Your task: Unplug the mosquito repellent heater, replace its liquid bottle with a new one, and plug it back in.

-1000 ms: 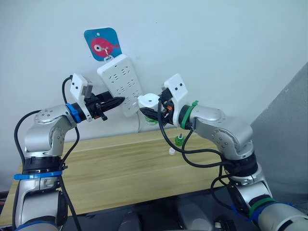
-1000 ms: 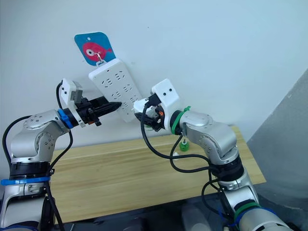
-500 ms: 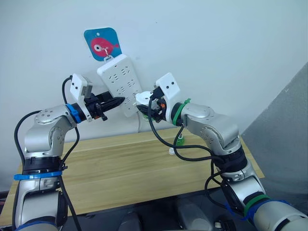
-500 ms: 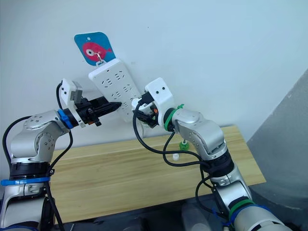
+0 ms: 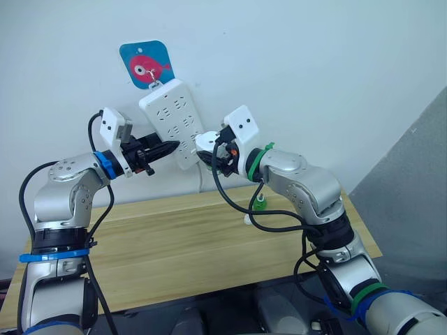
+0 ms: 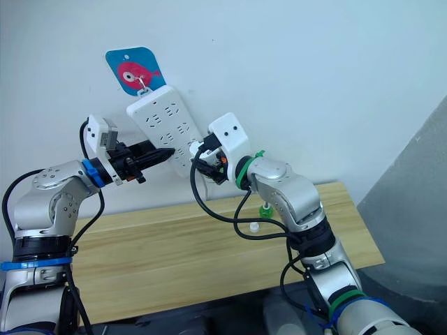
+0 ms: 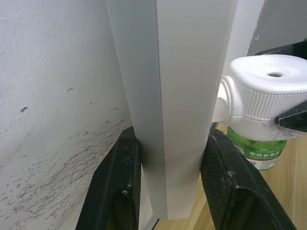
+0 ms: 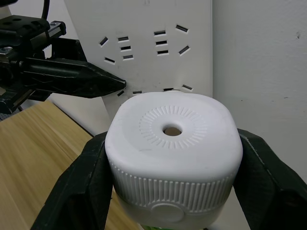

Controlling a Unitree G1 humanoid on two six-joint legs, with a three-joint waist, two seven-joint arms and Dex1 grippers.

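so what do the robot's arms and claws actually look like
Both arms are silver-grey rounded segments with black cables looping along them. The left arm has blue bands, the right green ones. Each wrist carries a white camera box. The left claw and right claw each have two black fingers.

Fish tag point(image 5: 145, 65) on wall; small white cap point(image 5: 248, 219) on wooden table point(image 5: 174, 244)

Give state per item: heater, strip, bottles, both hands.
mosquito repellent heater: at the power strip's face, green bottle fitted beneath; whether the plug is seated cannot be told.
power strip: hanging tilted on the wall.
left hand: shut on the power strip's edge.
right hand: shut on the heater.
spare green bottle: upright on the table.
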